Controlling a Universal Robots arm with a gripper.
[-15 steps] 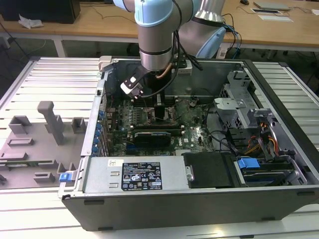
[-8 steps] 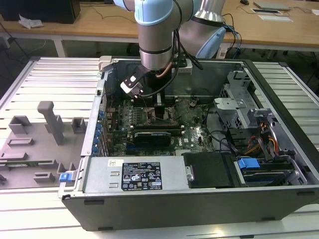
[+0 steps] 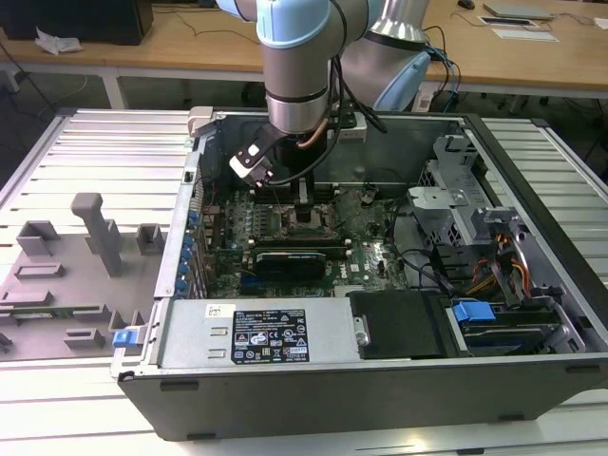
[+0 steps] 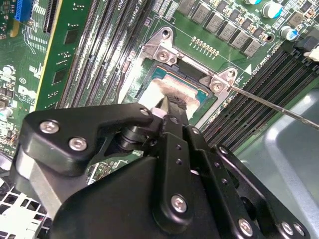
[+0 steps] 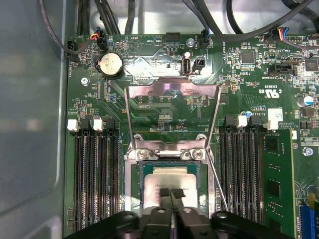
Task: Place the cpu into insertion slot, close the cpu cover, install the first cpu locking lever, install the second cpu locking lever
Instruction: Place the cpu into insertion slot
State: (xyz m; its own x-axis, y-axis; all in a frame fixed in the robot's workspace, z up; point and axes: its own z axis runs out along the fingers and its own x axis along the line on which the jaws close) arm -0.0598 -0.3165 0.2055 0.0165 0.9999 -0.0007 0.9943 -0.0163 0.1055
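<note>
Gripper (image 5: 171,193): fingers pinched together with nothing between them, tips at the cpu (image 5: 172,175) top; cannot tell if they touch it. The cpu lies flat inside the insertion slot (image 5: 138,185), with pale smears on its metal face. A thin lever wire (image 5: 220,191) runs loose just beside the slot. Memory slots (image 5: 94,184) flank both sides. Beyond, the cpu cover (image 5: 172,88) is swung open on its hinge at the slot's far edge. In the exterior view the arm (image 3: 296,76) reaches down into the open computer case (image 3: 285,380).
</note>
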